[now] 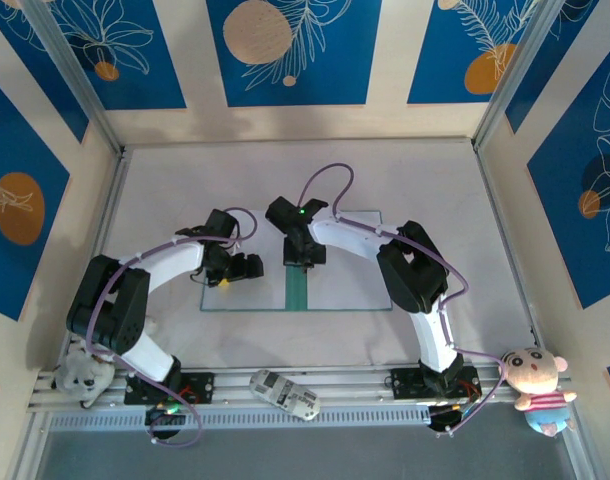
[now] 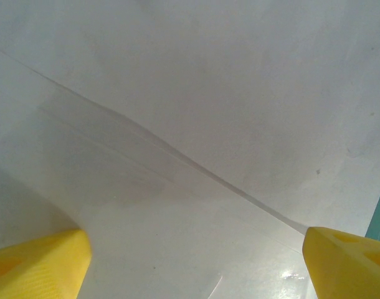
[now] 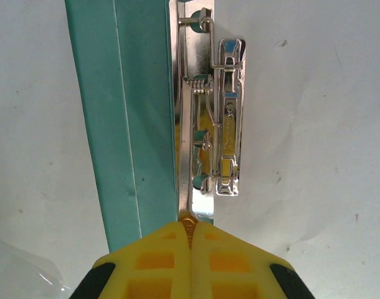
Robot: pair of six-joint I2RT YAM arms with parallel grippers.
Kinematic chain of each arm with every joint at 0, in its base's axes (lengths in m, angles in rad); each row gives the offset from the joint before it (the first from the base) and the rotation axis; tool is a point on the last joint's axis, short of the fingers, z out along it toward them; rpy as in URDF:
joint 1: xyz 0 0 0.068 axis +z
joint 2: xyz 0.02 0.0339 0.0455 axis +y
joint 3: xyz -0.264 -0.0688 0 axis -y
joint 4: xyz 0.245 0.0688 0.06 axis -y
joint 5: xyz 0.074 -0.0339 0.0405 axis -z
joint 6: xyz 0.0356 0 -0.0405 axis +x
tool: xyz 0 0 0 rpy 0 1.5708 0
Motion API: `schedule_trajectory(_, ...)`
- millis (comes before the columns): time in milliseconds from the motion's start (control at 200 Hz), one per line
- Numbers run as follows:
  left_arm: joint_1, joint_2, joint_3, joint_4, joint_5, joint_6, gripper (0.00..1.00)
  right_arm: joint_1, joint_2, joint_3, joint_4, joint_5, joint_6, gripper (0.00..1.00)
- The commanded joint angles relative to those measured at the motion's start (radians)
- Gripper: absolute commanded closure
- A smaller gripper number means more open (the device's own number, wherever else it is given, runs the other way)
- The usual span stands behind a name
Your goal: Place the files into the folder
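The teal folder lies open on the table, and white lining covers the inside of both of its covers, leaving the spine strip bare. In the right wrist view the metal clip sits beside the teal spine. My right gripper is shut on the clip's thin metal lever. It hangs over the spine in the top view. My left gripper is open, its yellow fingertips wide apart low over a clear plastic file. It hangs over the folder's left cover.
A white handheld device lies on the front rail between the arm bases. Plush toys sit at the front left and front right. Panel walls close in the table on three sides.
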Motion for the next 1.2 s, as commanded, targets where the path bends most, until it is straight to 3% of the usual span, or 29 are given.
schedule_trajectory(0,0.009,0.033,-0.01,-0.031,0.011,0.024,0.1,0.002,0.015,-0.044,-0.074,0.055,-0.005,0.98)
schedule_trajectory(1195,0.012,0.042,-0.009,-0.028,0.011,0.025,0.1,-0.007,0.057,-0.121,-0.04,0.05,0.028,0.99)
